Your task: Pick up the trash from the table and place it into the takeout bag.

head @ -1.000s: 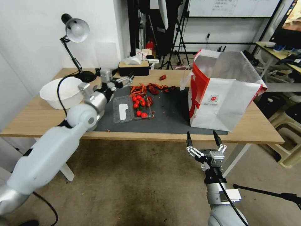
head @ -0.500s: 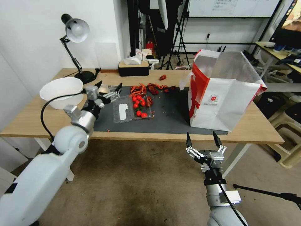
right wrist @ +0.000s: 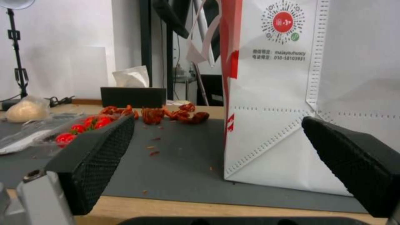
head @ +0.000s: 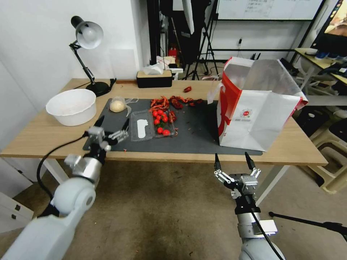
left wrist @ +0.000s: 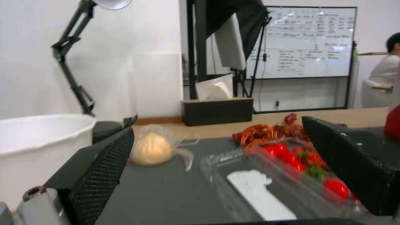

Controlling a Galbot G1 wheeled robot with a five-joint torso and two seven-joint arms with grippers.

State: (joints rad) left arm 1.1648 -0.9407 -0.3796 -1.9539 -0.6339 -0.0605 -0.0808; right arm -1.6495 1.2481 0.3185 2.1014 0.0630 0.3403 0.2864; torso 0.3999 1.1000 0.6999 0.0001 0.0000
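Head view: your left gripper (head: 112,126) sits lower left of centre, over the near-left corner of the mat (head: 195,133), close to the near edge of the table (head: 43,137). Jaws spread wide, nothing held. In the left wrist view the gripper (left wrist: 217,162) frames the bun bag (left wrist: 156,148) and tomato tray (left wrist: 283,175) between its two black pads; neither is touched.

Bun bag (head: 118,105): lies on the mat's far-left corner, left of centre in the head view, well apart from the left gripper. Large white bowl (head: 71,106) stands just left of it, on bare wood.

Tomato tray (head: 153,124): centre of the frame, lid open, on the mat. Red scraps (head: 173,102) lie scattered behind it.

Takeout bag (head: 258,104): upright, mouth open, right of centre, on the mat's right end.

Right gripper (head: 233,160): lower centre-right of the head view, below and in front of the table edge. Jaws wide open, empty. Right wrist view: the takeout bag (right wrist: 292,93) stands ahead between the pads of the gripper (right wrist: 217,165), no contact.

Lamp (head: 86,39) upper left; tissue box (head: 154,77) at the far table edge.
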